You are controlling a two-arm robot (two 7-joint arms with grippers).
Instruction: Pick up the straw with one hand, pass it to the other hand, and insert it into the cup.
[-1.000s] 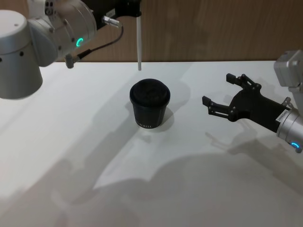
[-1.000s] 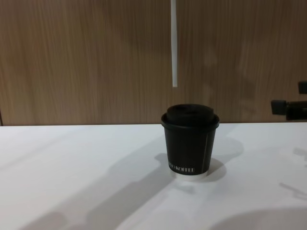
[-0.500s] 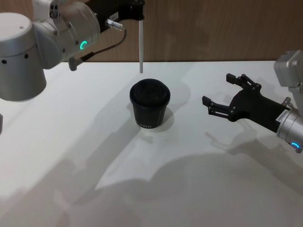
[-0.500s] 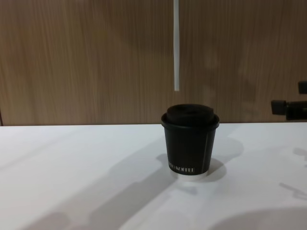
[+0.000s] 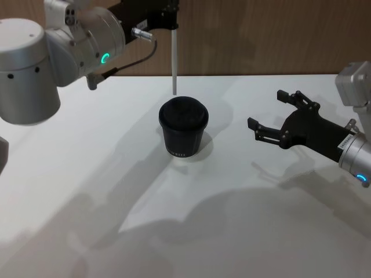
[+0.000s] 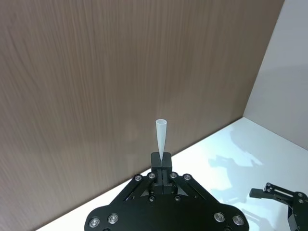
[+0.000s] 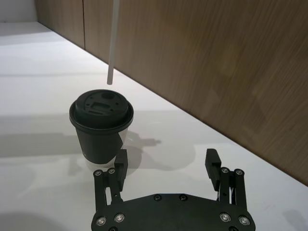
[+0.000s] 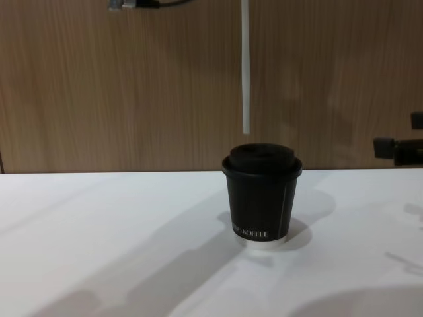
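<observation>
Straw (image 8: 246, 66): in the chest view we see it cut off at the top edge above the cup (image 8: 262, 195); its held end is out of frame.

Cup lettering: too small for us to read.

Right gripper (image 8: 396, 146): beside the cup, cropped by the chest view's edge.

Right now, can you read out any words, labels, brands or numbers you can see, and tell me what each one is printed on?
White lettering low on the side of the cup: too small and blurred to read.
Small label on the right arm's wrist behind the right gripper: too small to read.
No other text shows.
</observation>
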